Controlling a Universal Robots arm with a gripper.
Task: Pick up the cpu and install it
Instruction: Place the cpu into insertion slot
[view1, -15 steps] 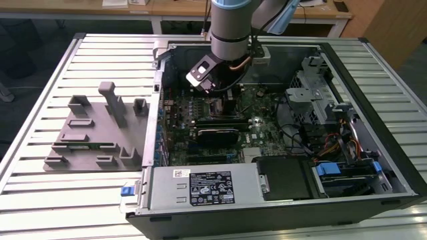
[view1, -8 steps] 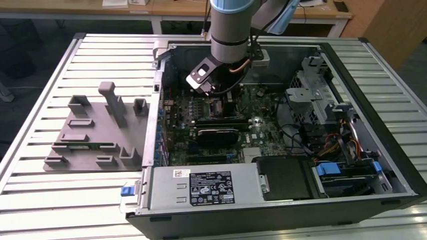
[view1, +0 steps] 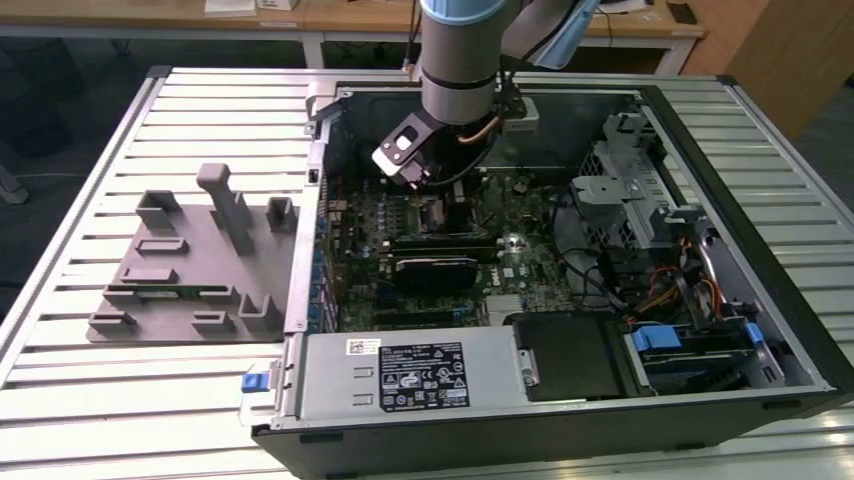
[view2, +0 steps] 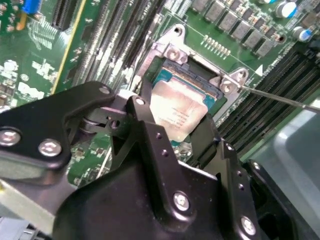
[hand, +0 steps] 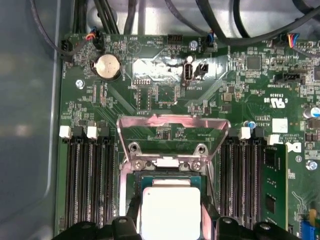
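Holds the cpu (view2: 176, 111) clamped in the gripper (view2: 175, 131) just over the socket (view2: 172, 52); seems best to keep it level, square to the socket's frame, and lower straight, never sliding.

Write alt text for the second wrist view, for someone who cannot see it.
A black pincer holds the cpu, a silvery square chip, by two opposite edges over the metal-framed socket on a green motherboard. Rows of dark memory slots run alongside the socket.
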